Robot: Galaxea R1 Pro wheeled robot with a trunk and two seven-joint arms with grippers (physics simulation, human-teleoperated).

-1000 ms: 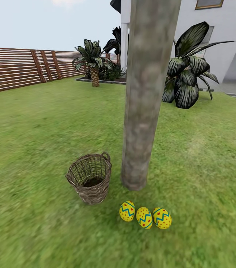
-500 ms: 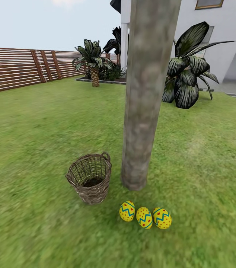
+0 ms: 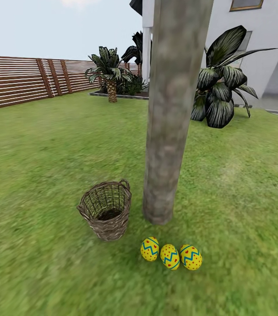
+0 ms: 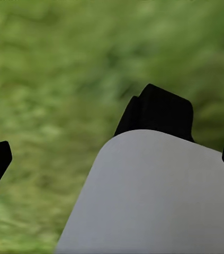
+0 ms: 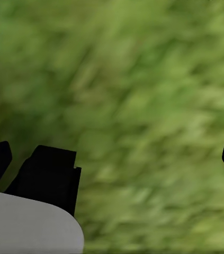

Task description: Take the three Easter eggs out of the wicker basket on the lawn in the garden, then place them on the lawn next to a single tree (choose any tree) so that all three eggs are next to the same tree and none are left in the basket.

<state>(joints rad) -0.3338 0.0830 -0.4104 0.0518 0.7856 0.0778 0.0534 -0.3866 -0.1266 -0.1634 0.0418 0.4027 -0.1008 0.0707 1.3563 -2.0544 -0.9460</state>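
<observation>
On the lawn, just in front of the foot of the tree, the three Easter eggs lie in a close row, the right two touching and the left one just beside them. They sit near the trunk's base, which is where the task wants them, so the placing looks done. The wicker basket stands upright just left of the trunk, close to it but apart from the eggs. What can be seen of its inside is dark and holds no egg, though the near wall hides part of the bottom.

The left gripper and the right gripper each show as two dark fingertips set wide apart at the picture's edges, with blurred grass between them and nothing held. Both hang over bare lawn, seemingly drawn back from the eggs so as not to knock them. A grey and black part of the robot covers much of the left wrist view and a corner of the right.

The tree's crown is cut off at the top of the head view. The wooden fence and the white house stand well behind.
</observation>
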